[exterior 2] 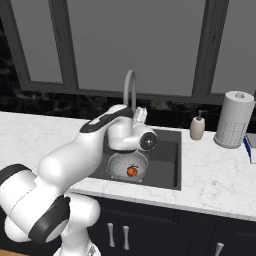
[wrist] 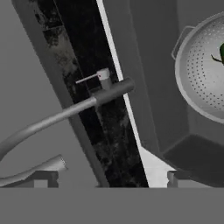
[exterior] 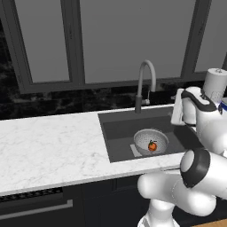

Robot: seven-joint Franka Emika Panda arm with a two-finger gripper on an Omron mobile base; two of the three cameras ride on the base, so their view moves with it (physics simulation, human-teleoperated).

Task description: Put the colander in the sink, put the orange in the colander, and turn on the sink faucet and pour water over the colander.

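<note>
Jaws (wrist: 112,181) spread wide, nothing gripped, hanging over sink (exterior: 119,128) near grey gooseneck faucet (exterior: 145,82). Perforated silver colander (exterior: 151,142) w/ side handles sitting on sink floor, small orange (exterior: 152,146) w/ dark stem inside it. Soap pump (exterior 2: 198,126) & paper towel roll (exterior 2: 233,119) on marble table (exterior: 48,146) to right; no legible writing.

Large windows (exterior: 115,40) with dark grey frames spanning wall, panes showing flat grey. Black marbled backsplash (exterior: 53,104) running beneath sill. White marble counter (exterior: 48,146) stretching left and right. Dark cabinets (exterior 2: 165,232) with pale handles sitting below. Paper towel roll (exterior 2: 234,119) and soap bottle (exterior 2: 197,127) standing at right.
</note>
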